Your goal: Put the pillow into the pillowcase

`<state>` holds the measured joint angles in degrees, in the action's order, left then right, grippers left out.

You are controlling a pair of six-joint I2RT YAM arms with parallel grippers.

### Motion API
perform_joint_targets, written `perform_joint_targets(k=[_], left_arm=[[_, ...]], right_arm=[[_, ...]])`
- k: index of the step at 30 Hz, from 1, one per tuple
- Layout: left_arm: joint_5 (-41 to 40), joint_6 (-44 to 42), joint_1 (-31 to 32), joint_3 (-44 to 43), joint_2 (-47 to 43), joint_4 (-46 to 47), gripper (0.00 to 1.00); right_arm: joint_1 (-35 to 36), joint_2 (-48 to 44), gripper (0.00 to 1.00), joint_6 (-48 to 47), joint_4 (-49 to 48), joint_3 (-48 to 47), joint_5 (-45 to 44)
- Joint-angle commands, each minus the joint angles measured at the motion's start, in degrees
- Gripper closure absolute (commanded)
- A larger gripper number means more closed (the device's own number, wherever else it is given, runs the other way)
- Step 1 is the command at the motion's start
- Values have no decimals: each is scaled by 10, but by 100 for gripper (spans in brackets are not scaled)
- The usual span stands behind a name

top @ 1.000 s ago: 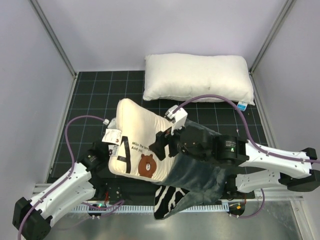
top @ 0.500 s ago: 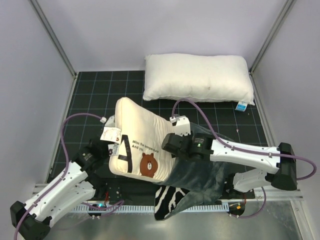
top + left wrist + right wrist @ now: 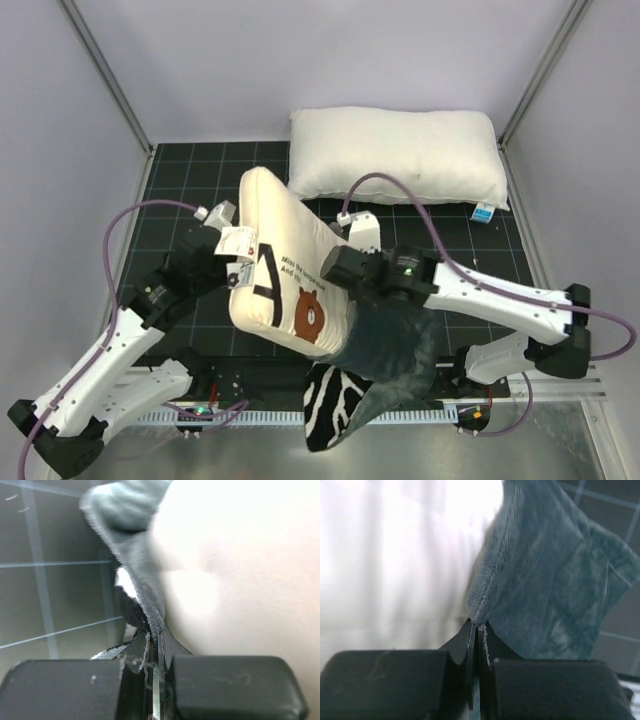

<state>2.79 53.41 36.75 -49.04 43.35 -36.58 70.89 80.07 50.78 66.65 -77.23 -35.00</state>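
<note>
Two grips: left pincer (image 3: 156,651) and right pincer (image 3: 477,630) each clamped on hem of plush zebra-and-grey pillowcase (image 3: 392,345). Flat cream bear-face pillow (image 3: 280,245) was held slanted above black gridded desk (image 3: 180,180), bear end at case mouth. Insertion judged begun; next, draw hem along pillow.

So the left hand (image 3: 155,680) sits at the bottom centre, fingers pinched together on the fuzzy grey edge of the pillowcase (image 3: 136,550), which runs up toward the top. The cream pillow (image 3: 240,570) fills the right side, and the dark gridded desk (image 3: 50,595) is on the left.
</note>
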Motion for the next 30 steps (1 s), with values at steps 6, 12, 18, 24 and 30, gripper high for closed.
perform_joint_targets(k=[6, 12, 18, 24, 30], left_arm=[[119, 60, -3, -325, 103, 24, 100], [125, 93, -3, -526, 187, 8, 100], [108, 122, -4, -625, 237, 4, 99], [92, 163, -5, -370, 166, 103, 100], [120, 199, -7, -405, 164, 159, 99]], right_arm=[[-105, -105, 96, -177, -89, -242, 126], [-182, -97, 96, -184, -106, -229, 172], [-202, -97, 96, -188, -106, -308, 210], [-206, -24, 96, -217, -32, -619, 232], [-210, -85, 96, -216, -121, -414, 192]])
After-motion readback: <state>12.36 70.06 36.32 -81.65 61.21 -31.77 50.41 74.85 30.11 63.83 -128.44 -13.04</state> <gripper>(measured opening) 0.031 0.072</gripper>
